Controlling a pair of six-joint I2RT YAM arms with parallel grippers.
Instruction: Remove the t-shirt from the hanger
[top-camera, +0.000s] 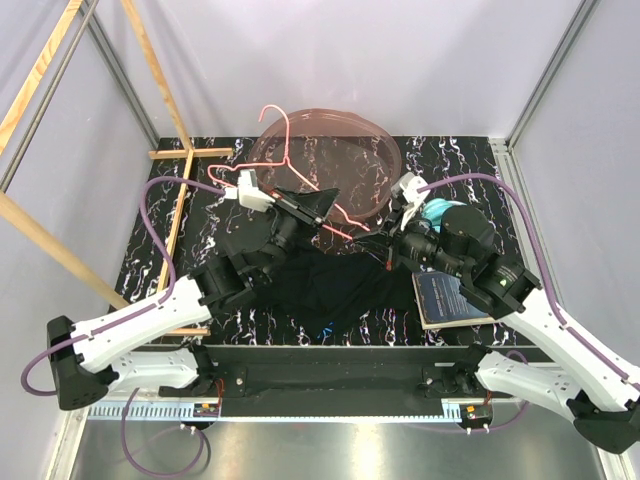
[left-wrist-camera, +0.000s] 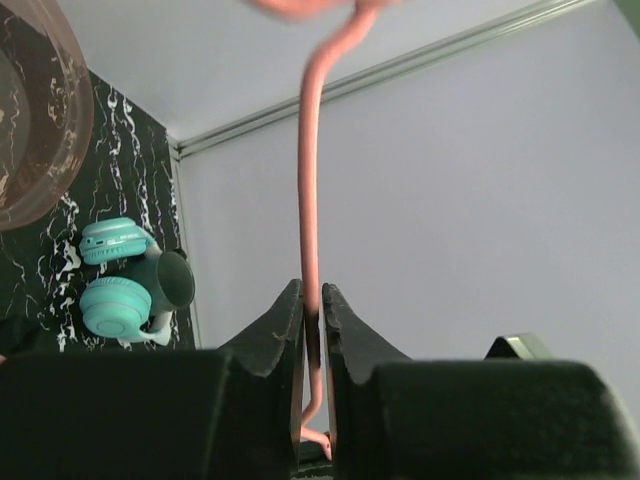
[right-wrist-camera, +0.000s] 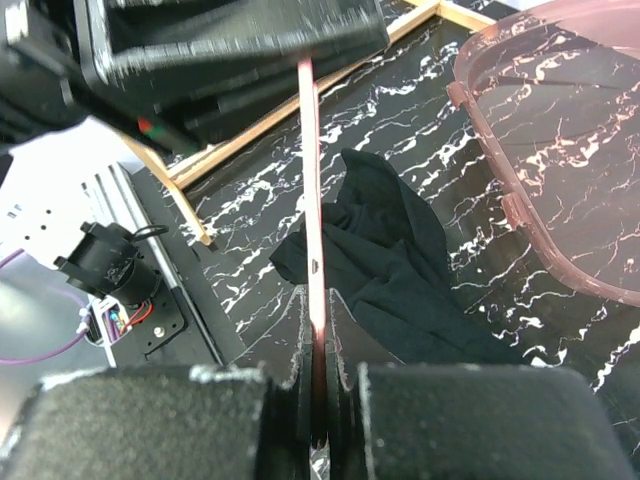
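The pink wire hanger (top-camera: 287, 160) is held in the air over the table's middle, its hook at the back. My left gripper (top-camera: 322, 205) is shut on one of its shoulders, and the wire (left-wrist-camera: 309, 180) runs up between the pads. My right gripper (top-camera: 388, 244) is shut on the hanger's lower bar (right-wrist-camera: 312, 190). The black t-shirt (top-camera: 325, 285) lies crumpled on the table below the hanger, off it. It also shows in the right wrist view (right-wrist-camera: 400, 270).
A clear pink round tub (top-camera: 345, 160) stands at the back. Teal headphones (top-camera: 438, 210) lie at the right, also in the left wrist view (left-wrist-camera: 118, 280). A dark booklet (top-camera: 450, 298) lies front right. Wooden frame bars (top-camera: 180, 200) stand at the left.
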